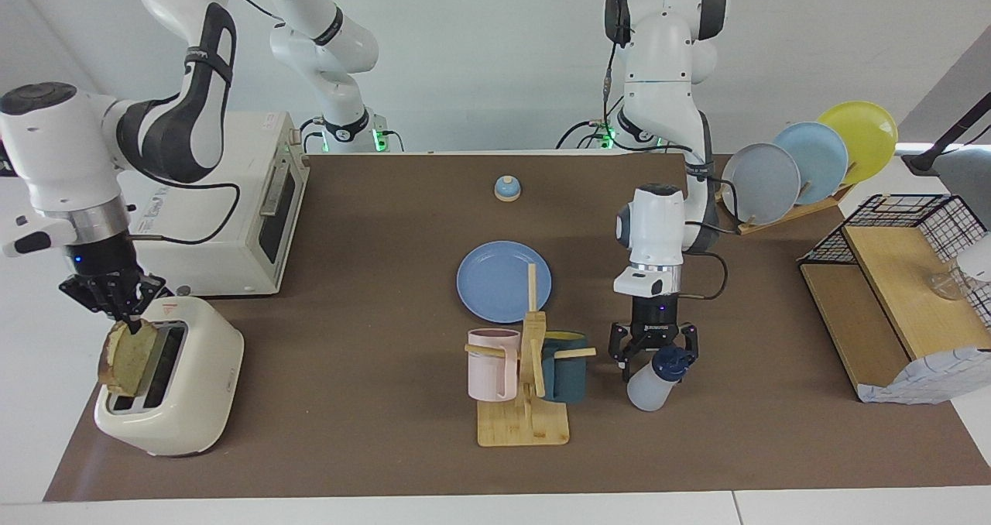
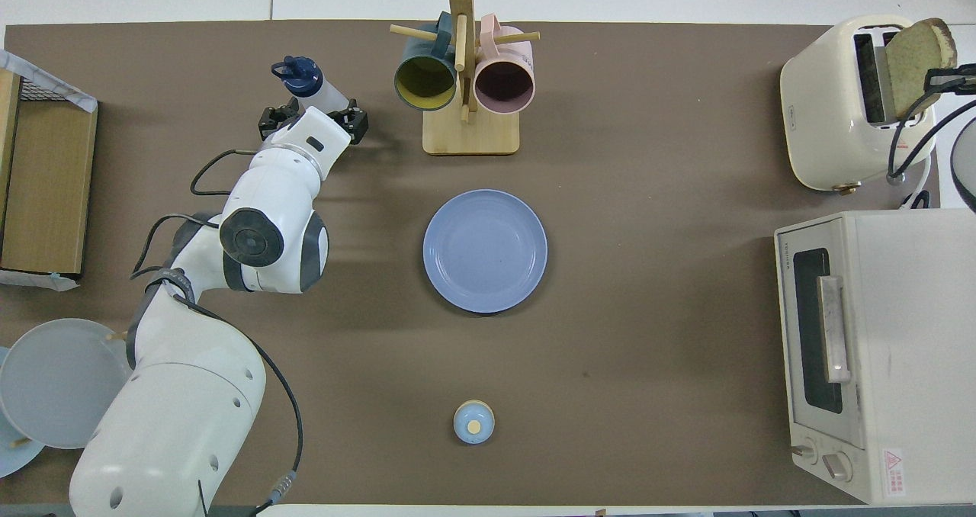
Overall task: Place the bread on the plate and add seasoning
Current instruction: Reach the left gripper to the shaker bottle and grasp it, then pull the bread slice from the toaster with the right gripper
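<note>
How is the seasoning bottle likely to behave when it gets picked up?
The seasoning bottle looks like thin translucent plastic, so probably light and somewhat squeezable. It stands upright, narrow-based, so a nudge could tip it. The left gripper stands open around its white body.

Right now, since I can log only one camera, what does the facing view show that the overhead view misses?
Only the facing view: the yellow plate in the rack. Only the overhead view: a look straight down into the teal mug and pink mug. Both: the round blue plate, the right gripper shut on the square toast slice in the cream toaster, and the open left gripper astride the whitish bottle's body.
</note>
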Controlling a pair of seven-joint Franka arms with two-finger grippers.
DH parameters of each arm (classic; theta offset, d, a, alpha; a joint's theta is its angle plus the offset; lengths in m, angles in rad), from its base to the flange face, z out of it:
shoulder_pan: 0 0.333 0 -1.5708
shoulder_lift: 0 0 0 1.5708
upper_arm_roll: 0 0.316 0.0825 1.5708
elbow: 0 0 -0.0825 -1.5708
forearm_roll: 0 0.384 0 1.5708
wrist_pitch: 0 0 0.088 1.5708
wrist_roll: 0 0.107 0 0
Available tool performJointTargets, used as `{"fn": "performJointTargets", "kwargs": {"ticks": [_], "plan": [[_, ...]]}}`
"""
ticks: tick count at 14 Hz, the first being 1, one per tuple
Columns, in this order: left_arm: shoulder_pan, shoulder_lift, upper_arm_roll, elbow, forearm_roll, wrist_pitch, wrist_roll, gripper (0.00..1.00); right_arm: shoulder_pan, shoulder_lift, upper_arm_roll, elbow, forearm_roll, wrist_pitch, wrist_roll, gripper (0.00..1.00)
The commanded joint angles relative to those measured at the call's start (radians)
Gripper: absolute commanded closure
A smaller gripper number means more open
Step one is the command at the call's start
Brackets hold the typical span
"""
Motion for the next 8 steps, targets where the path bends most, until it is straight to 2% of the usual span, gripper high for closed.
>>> {"fn": "performJointTargets", "kwargs": {"ticks": [1, 3, 6, 7, 8], "plan": [[-0.003, 0.015, 0.01, 0.029, -0.018, -0.039, 0.0, 0.0, 0.009, -0.035, 0.014, 0.101, 0.007, -0.188, -0.034, 1.0], [-0.003, 0.014, 0.01, 0.029, -0.018, -0.039, 0.0, 0.0, 0.052, -0.063, 0.012, 0.152, 0.004, -0.353, -0.037, 1.0], [-0.003, 0.014, 0.01, 0.029, -0.016, -0.04, 0.0, 0.0, 0.061, -0.104, 0.04, 0.152, 0.023, -0.494, -0.02, 1.0], [-0.003, 0.014, 0.01, 0.029, -0.015, -0.048, 0.003, 0.12, 0.066, -0.112, 0.073, 0.144, 0.016, -0.502, 0.004, 1.0], [-0.003, 0.012, 0.01, 0.029, -0.012, -0.074, 0.009, 0.59, 0.088, -0.117, 0.09, 0.143, 0.008, -0.507, 0.003, 1.0]]}}
